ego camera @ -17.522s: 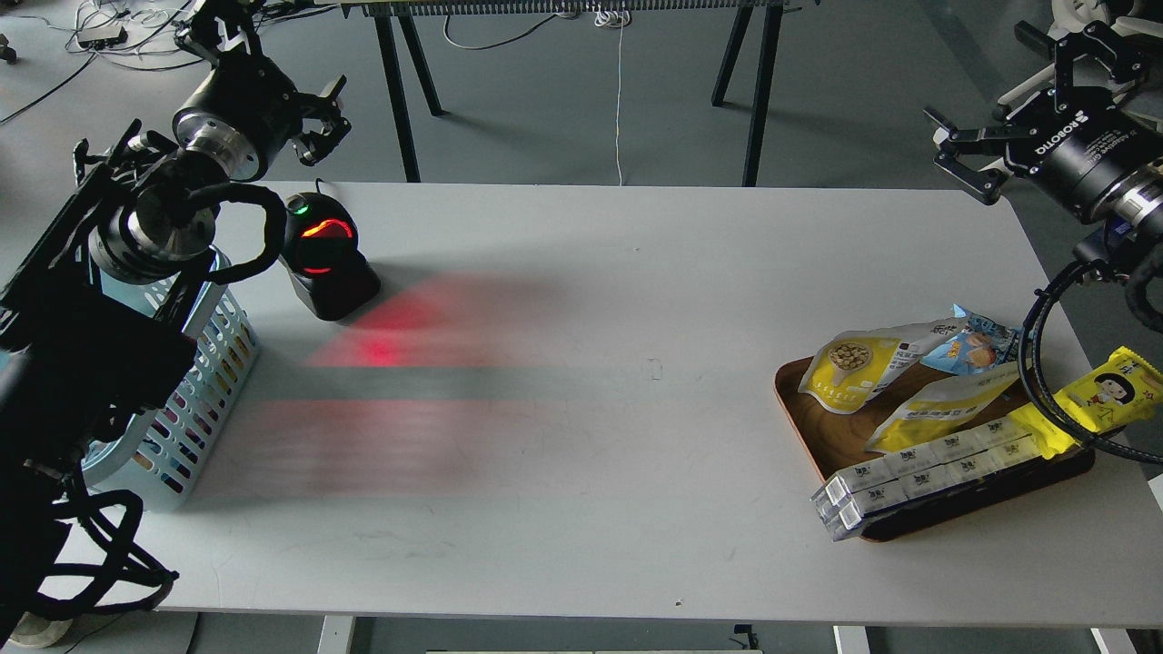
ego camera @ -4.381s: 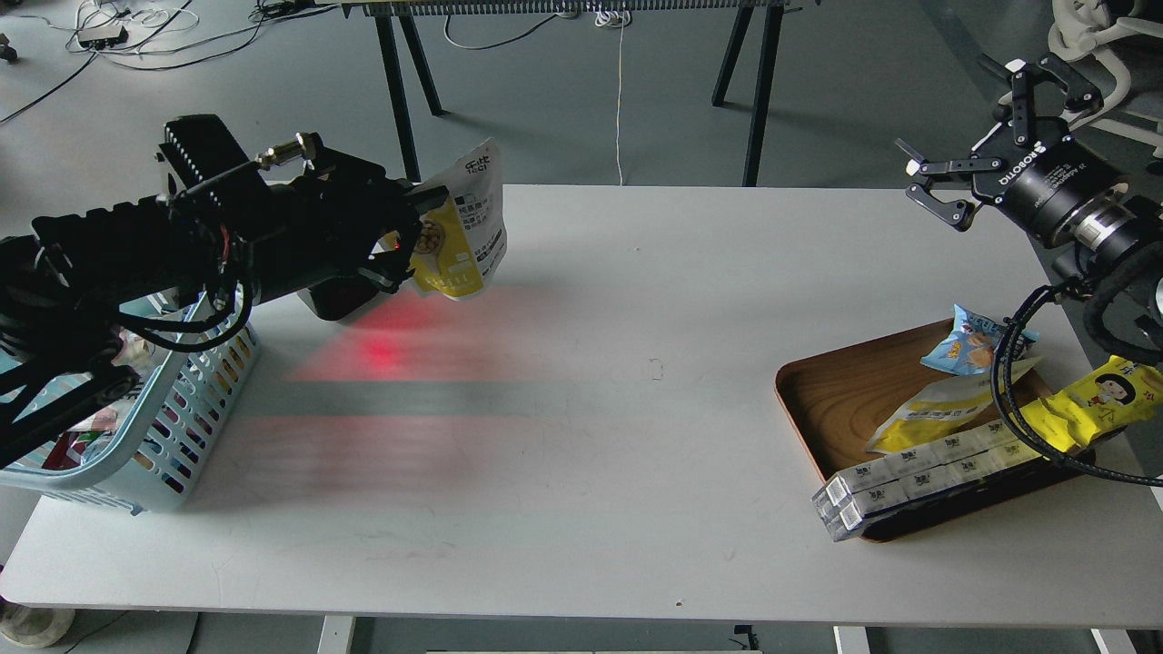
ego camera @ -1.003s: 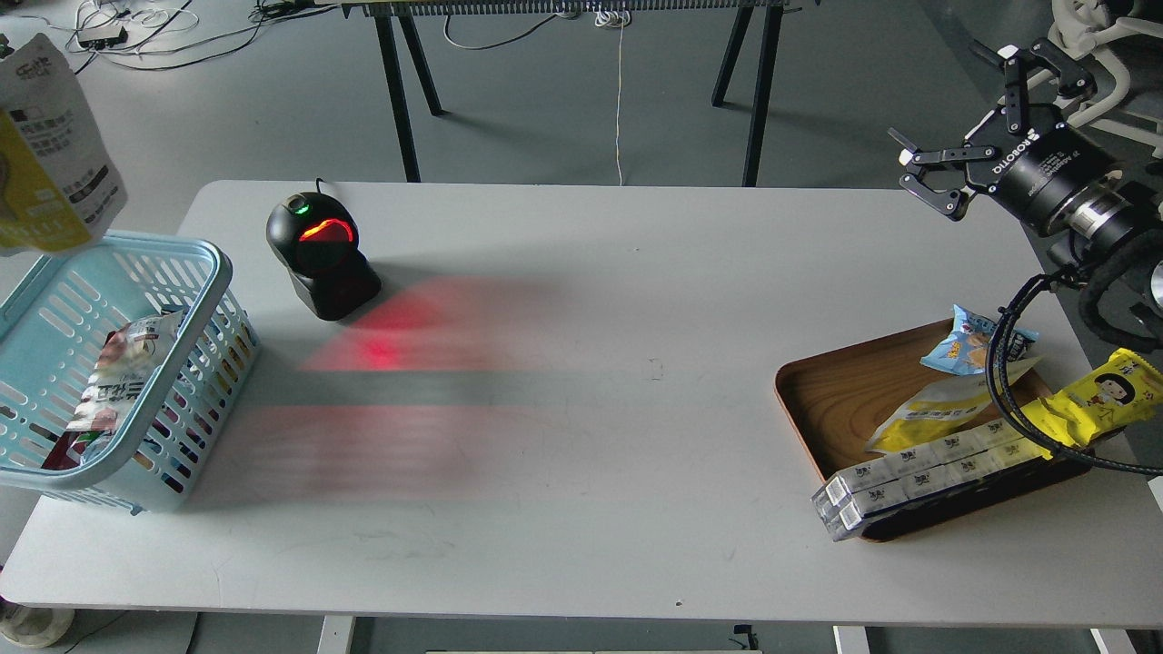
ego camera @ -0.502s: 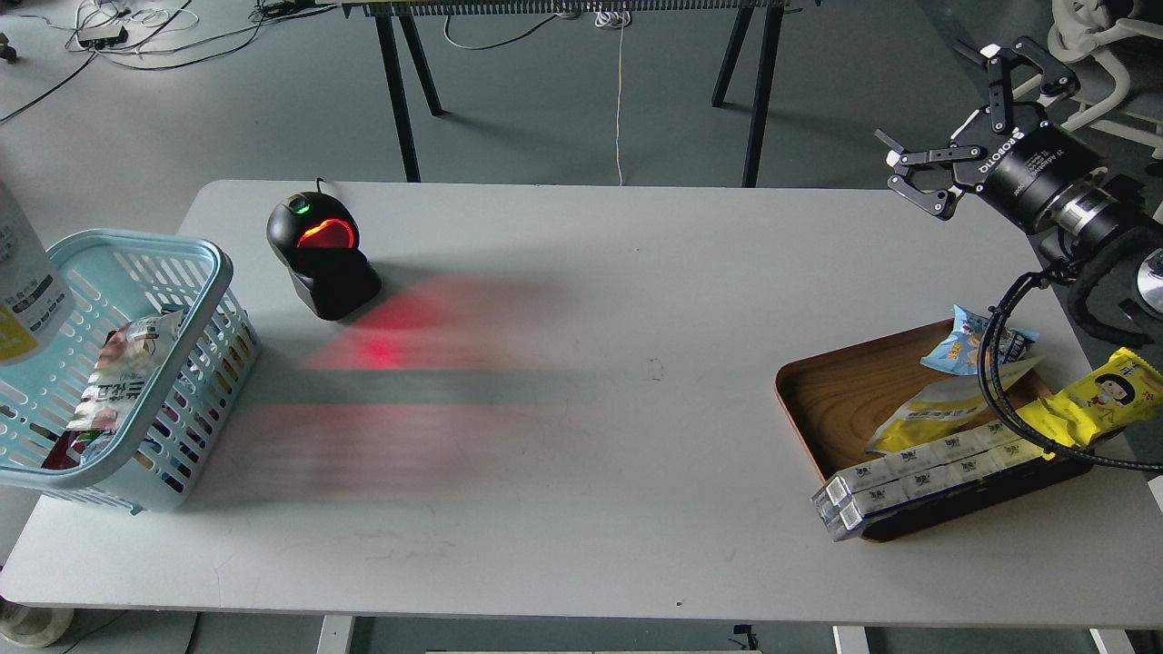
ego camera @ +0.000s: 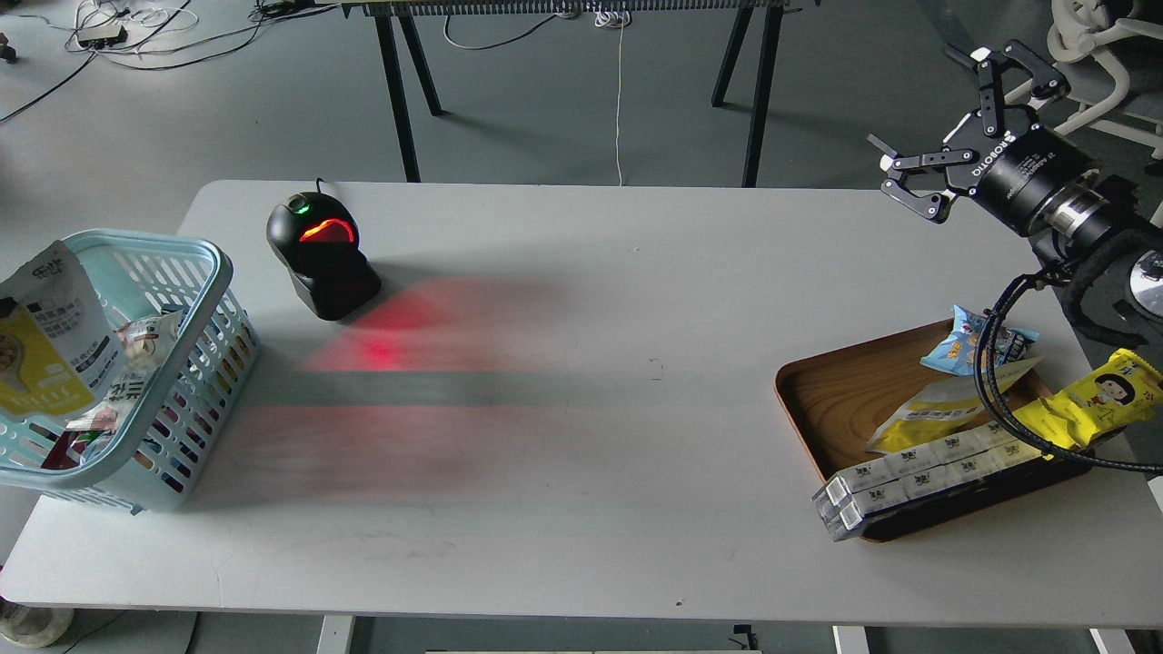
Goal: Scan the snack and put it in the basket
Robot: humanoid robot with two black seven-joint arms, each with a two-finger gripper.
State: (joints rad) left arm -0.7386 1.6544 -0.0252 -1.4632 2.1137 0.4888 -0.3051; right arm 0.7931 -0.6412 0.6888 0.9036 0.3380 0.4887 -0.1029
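The snack pouch (ego camera: 50, 341), half yellow and half white with black text, hangs tilted over the light blue basket (ego camera: 195, 350) at the table's left edge, above other packets. My left gripper holds it. My left arm and gripper are out of view. My right gripper (ego camera: 945, 127) is open and empty, held above the table's far right corner, far from the basket.
A black scanner (ego camera: 320, 259) with a red glow stands right of the basket and casts red light on the table. A brown wooden tray (ego camera: 840, 400) at the right holds a blue packet (ego camera: 974, 341), yellow wrappers and long white boxes (ego camera: 918, 477).
The pouch has moved from above the basket's left side further over the basket. My right gripper has drifted slightly down and left.
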